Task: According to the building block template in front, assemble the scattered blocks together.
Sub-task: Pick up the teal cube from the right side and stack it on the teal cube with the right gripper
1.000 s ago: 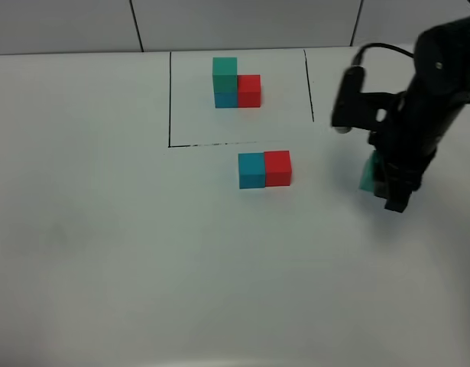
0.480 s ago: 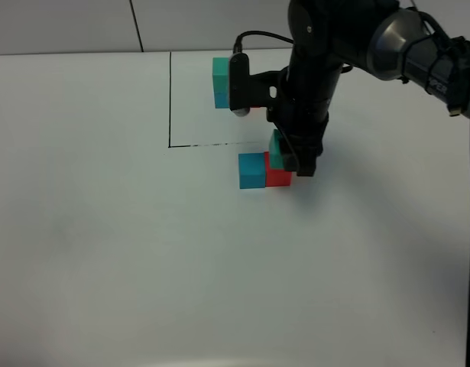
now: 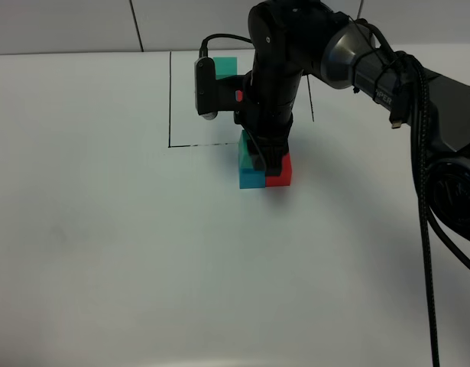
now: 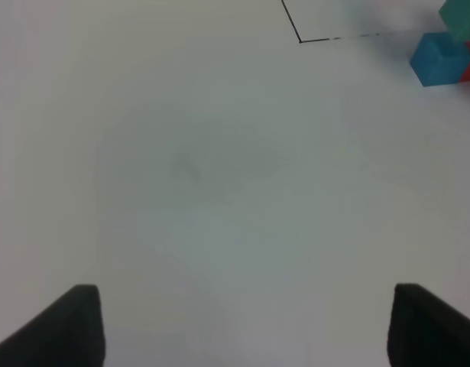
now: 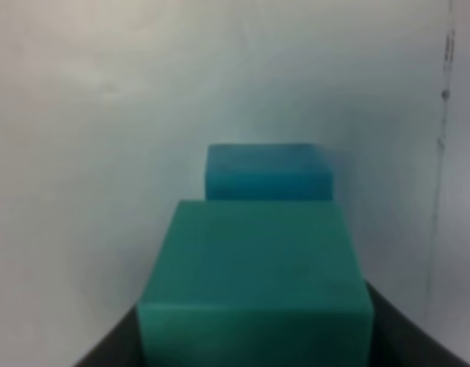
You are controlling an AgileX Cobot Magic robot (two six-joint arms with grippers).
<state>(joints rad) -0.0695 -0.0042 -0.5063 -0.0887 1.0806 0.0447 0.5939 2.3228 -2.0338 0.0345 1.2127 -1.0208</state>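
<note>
From the high camera, the template (image 3: 225, 66) sits at 12 o'clock on the table (image 3: 105, 229) inside a black outline (image 3: 170, 99), largely hidden behind the right arm. Just outside the outline's near line, toward 6 o'clock, the blue block (image 3: 251, 177) and the red block (image 3: 281, 173) stand touching, red at blue's 3 o'clock. The right gripper (image 3: 259, 157) has its jaws closed on the green block (image 3: 243, 147), which hangs over the blue one (whether the two touch I cannot tell).

The left wrist camera shows the left gripper (image 4: 246, 336) with jaws wide apart and nothing between them, well away from the blue block (image 4: 439, 60).

The right wrist camera shows the green block (image 5: 254, 283) clamped between dark fingers, with the blue block (image 5: 267, 172) just past it.

The step in hand looks like stacking green on blue. The next move calls for squaring the edges, setting it down flush, then opening the jaws without nudging the pair.
</note>
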